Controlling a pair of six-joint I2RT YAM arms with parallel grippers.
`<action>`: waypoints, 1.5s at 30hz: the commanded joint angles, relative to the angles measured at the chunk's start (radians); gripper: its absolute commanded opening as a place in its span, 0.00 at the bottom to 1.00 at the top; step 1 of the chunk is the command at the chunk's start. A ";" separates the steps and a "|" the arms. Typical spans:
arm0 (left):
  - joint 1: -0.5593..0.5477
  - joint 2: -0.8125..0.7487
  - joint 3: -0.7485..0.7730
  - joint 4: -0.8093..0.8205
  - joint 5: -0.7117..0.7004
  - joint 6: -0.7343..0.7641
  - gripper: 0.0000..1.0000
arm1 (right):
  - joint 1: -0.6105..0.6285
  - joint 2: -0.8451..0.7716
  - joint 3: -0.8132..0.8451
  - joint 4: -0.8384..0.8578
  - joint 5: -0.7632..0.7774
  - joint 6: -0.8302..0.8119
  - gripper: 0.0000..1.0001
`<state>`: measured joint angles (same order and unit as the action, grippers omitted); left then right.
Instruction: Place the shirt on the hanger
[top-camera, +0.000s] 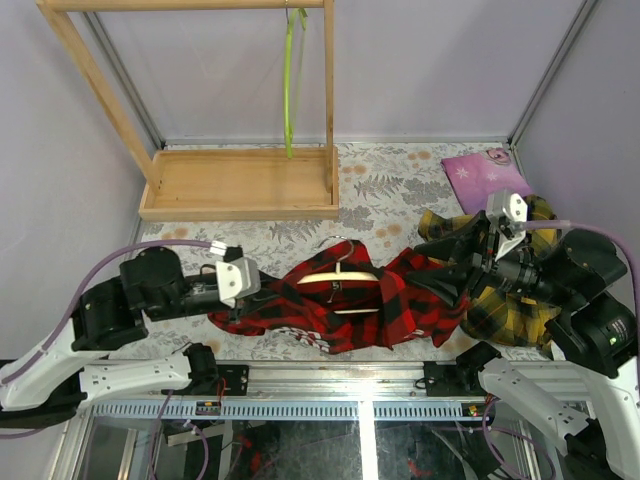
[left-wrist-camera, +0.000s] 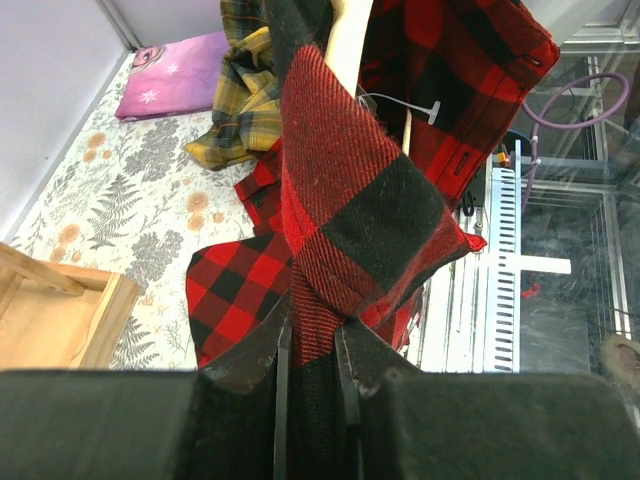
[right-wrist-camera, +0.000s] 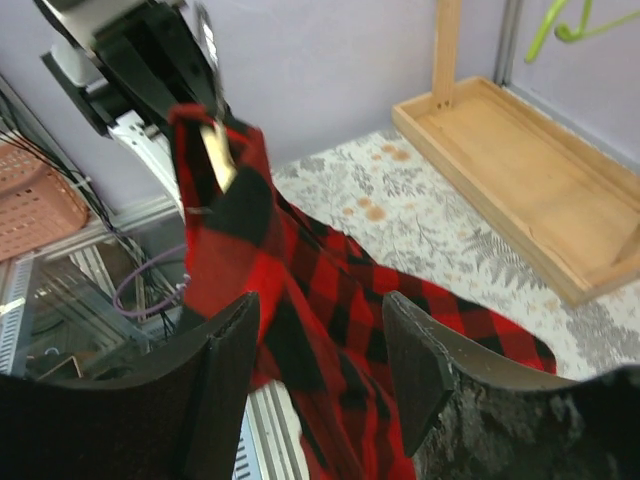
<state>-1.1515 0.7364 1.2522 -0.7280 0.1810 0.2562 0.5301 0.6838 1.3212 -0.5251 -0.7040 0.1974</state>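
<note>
Overhead view looks down; both wrist views close, facing inward, share shirt (left-wrist-camera: 340, 200).

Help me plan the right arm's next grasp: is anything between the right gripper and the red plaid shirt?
Nothing visible does. The right gripper, fingers open, faces the red-and-black plaid shirt, with its fabric directly ahead. The yellow plaid shirt lies under that arm, off the path.

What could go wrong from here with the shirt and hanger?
1. The right gripper stands open, so only the left gripper pinches the shirt; the cloth may slip off the partly bare hanger.
2. The yellow plaid shirt lies bunched beside the right arm and could snag as it moves.
</note>
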 joint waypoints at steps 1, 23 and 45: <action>-0.004 -0.067 -0.004 0.027 -0.052 -0.055 0.00 | 0.002 -0.002 0.038 -0.127 0.067 -0.090 0.61; -0.005 -0.030 0.041 0.032 -0.012 -0.019 0.00 | 0.002 0.167 0.005 -0.094 -0.142 -0.143 0.64; -0.004 -0.005 0.083 0.101 -0.054 0.011 0.00 | 0.002 0.173 -0.095 -0.054 -0.253 -0.168 0.51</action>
<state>-1.1511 0.7517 1.2789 -0.7998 0.1219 0.2600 0.5301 0.8597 1.2366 -0.6361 -0.9211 0.0319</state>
